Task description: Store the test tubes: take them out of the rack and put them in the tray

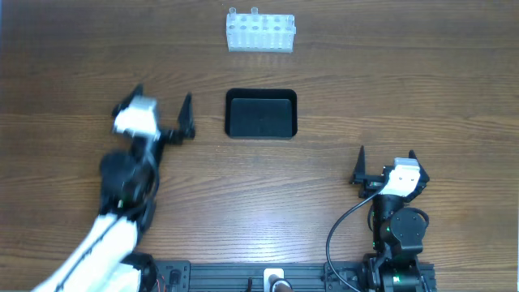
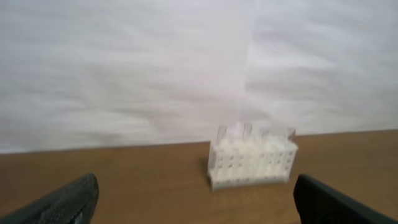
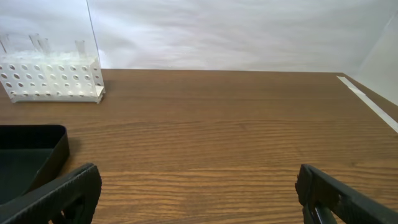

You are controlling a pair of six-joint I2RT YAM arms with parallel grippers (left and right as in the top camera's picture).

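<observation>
A white perforated rack (image 1: pixel 259 33) stands at the far middle of the table with a few clear test tubes (image 1: pixel 243 13) upright in it. A black tray (image 1: pixel 235 115) lies in front of it, with nothing inside. My left gripper (image 1: pixel 158 111) hovers open to the left of the tray and faces the rack (image 2: pixel 252 163); its fingers (image 2: pixel 62 202) hold nothing. My right gripper (image 1: pixel 386 161) is open near the right front, well short of the tray (image 3: pixel 59 146). From there the rack (image 3: pixel 53 78) and its tubes (image 3: pixel 40 45) show farther off.
The wooden table runs wide on all sides of the rack and tray. A white wall or screen (image 3: pixel 249 31) stands behind the table's far edge. A strip of pale tape (image 3: pixel 370 102) lies near the right edge.
</observation>
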